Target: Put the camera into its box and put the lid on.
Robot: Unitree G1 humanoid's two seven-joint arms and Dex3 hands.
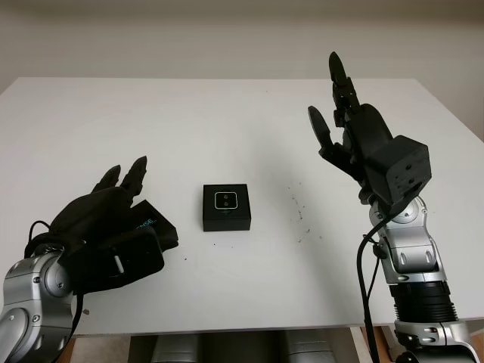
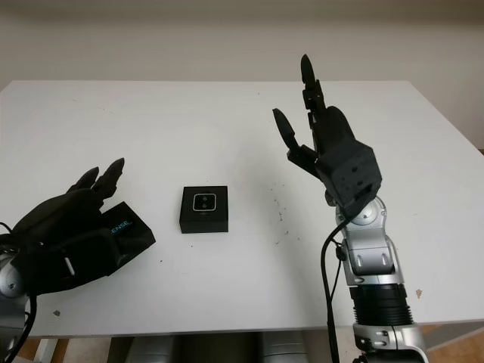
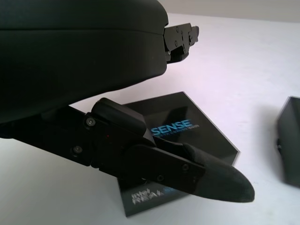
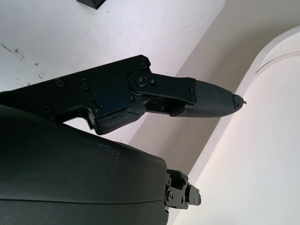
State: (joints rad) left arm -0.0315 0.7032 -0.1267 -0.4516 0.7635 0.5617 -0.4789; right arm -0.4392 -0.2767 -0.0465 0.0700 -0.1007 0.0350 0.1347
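Left hand (image 1: 113, 219) is over the flat black lid (image 3: 187, 129) at the near left of the table (image 1: 249, 121), thumb under its near edge and fingers above it, though the grip is open. Just to its right stands the small black box (image 1: 226, 207), the camera (image 1: 226, 200) already sitting in its top, so the lid should be lifted level, carried across and lowered squarely onto the box. Right hand (image 1: 344, 125) is raised above the table's right side, open and holding nothing.
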